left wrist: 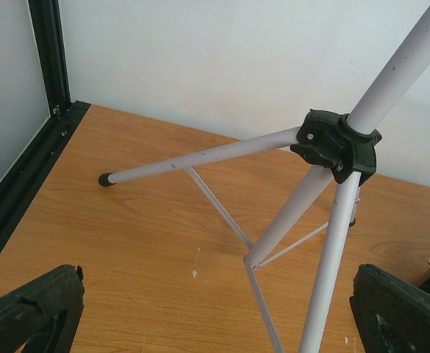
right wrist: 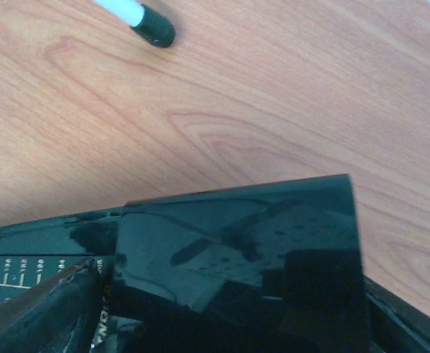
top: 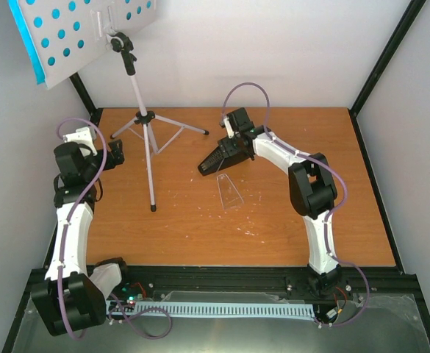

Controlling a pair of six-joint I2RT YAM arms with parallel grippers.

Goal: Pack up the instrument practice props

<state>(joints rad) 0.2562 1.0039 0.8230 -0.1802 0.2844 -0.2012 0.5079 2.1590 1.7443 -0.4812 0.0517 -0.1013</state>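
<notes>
Starting at the bottom edge of the overhead shot: ribbed pale plastic cable track (top: 222, 309) along a black metal rail (top: 222, 278), arm bases either side. Then up onto the orange-brown wood-grain tabletop (top: 273, 235), smooth but flecked with little white scuffs.

Just right of centre, a clear plastic wedge-shaped cover (top: 229, 193) lying on the wood, off the metronome and just below it. Right above that, the small glossy black pyramid metronome (top: 211, 163) tipped on its side, right gripper (top: 229, 147) down over it. On the right wrist cam, mirror-shiny black plastic filling the lower half, tiny white scale numbers at lower left, one matte black finger (right wrist: 45, 316) right alongside. No telling if clamped on it or just straddling it.

Over by the left edge, the left gripper (top: 117, 153) spread wide apart, holding nothing. Rough black pads (left wrist: 31, 316) in both lower corners of its wrist view, aimed at the tall white tripod music stand (top: 147, 147). Standing upright left of centre: thin round painted tubes, black caps on the feet, chunky black plastic collar (left wrist: 338, 143) at the leg-pole junction, skinny braces underneath.

Way up in the top left corner, the flat white hole-punched desk (top: 82, 59), tilted, with cyan sheet-music pages (top: 25, 38) peeking through the round holes and along the left edge.
</notes>
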